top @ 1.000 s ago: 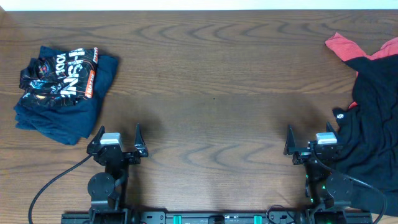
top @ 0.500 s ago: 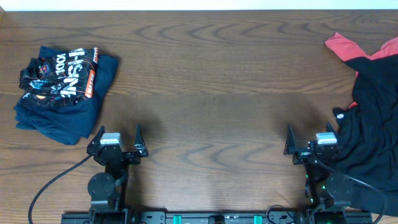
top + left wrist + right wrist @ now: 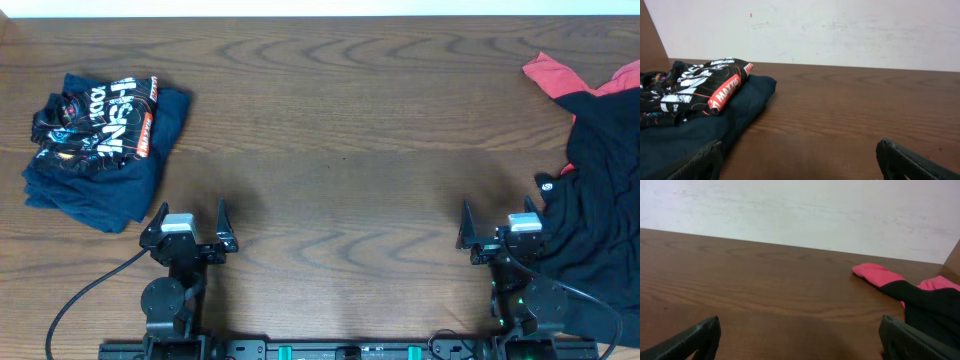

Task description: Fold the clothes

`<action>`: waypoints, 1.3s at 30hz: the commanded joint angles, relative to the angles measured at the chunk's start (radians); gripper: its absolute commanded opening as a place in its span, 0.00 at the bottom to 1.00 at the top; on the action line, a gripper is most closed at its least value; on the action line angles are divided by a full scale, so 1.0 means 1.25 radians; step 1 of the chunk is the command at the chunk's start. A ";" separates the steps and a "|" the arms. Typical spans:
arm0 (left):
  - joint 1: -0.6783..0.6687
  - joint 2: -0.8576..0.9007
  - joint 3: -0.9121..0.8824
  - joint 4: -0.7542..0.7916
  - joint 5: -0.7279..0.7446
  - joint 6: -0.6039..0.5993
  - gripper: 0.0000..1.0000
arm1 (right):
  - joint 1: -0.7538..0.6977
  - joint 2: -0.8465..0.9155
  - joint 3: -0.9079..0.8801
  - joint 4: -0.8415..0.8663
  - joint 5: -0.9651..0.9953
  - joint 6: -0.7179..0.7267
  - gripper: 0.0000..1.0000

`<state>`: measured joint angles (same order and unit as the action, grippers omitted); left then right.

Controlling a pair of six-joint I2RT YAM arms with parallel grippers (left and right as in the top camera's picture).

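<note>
Navy pile (image 3: 100,150) far left on table (image 3: 340,120): red band (image 3: 730,90) reads "MAXXIS"; big white letters crumpled, partly hidden. Black garment (image 3: 600,200) right, cut off by frame; tiny logo (image 3: 546,184) illegible; coral one (image 3: 550,72) under it. Left gripper (image 3: 191,212), right gripper (image 3: 497,215): jaws wide, empty.

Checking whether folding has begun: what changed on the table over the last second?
Nothing visibly changed. The left gripper and right gripper stay open and empty; the navy printed clothes, black garment and coral-red garment lie where they were.

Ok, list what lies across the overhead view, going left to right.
In order: navy printed clothes → left gripper → right gripper → black garment.
</note>
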<state>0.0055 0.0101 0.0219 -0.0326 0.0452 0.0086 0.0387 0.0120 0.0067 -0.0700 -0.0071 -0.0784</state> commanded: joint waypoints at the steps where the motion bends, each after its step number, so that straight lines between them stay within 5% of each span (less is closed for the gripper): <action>1: 0.004 -0.005 -0.014 -0.027 -0.010 0.014 0.98 | 0.007 -0.005 -0.001 -0.004 0.005 -0.010 0.99; 26: 0.004 -0.005 -0.014 -0.027 -0.004 0.013 0.98 | 0.007 -0.005 -0.001 -0.004 0.000 -0.010 0.99; 32: 0.004 0.002 -0.014 -0.027 0.022 -0.123 0.98 | 0.007 -0.005 0.002 -0.004 0.003 0.123 0.99; 39: 0.004 0.074 0.058 -0.033 0.084 -0.130 0.98 | 0.006 0.026 0.075 -0.032 0.036 0.186 0.99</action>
<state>0.0055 0.0574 0.0410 -0.0605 0.1055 -0.1219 0.0387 0.0196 0.0277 -0.0914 0.0044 0.0952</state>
